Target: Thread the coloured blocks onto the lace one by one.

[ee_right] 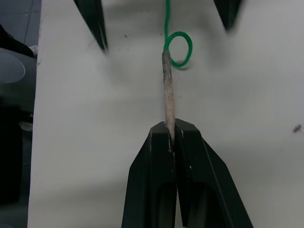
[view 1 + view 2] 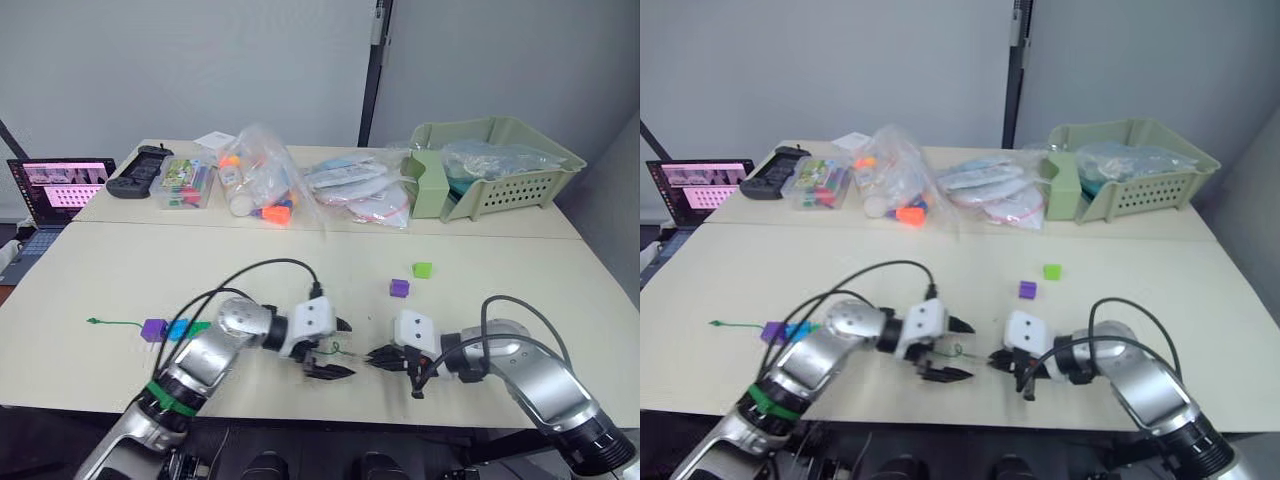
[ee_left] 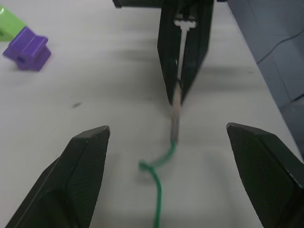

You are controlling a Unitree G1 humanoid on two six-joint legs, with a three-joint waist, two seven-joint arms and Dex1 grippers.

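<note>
A smooth, pale table [image 2: 120, 275] carries a ribbed green plastic basket [image 2: 500, 170] and crinkled clear bags [image 2: 262, 180] at its far side. Near the front edge the left gripper [image 2: 328, 350] stands wide open around the lace [image 3: 159, 190], a thin braided green cord with a small loop. Its stiff pale tip [image 1: 168, 95] points lengthwise into the right gripper [image 1: 171, 137], pinched tight on it. Purple, blue and green blocks [image 2: 172, 329] sit threaded leftward; a purple cube [image 2: 399, 288] and lime cube [image 2: 422, 269] lie loose.
</note>
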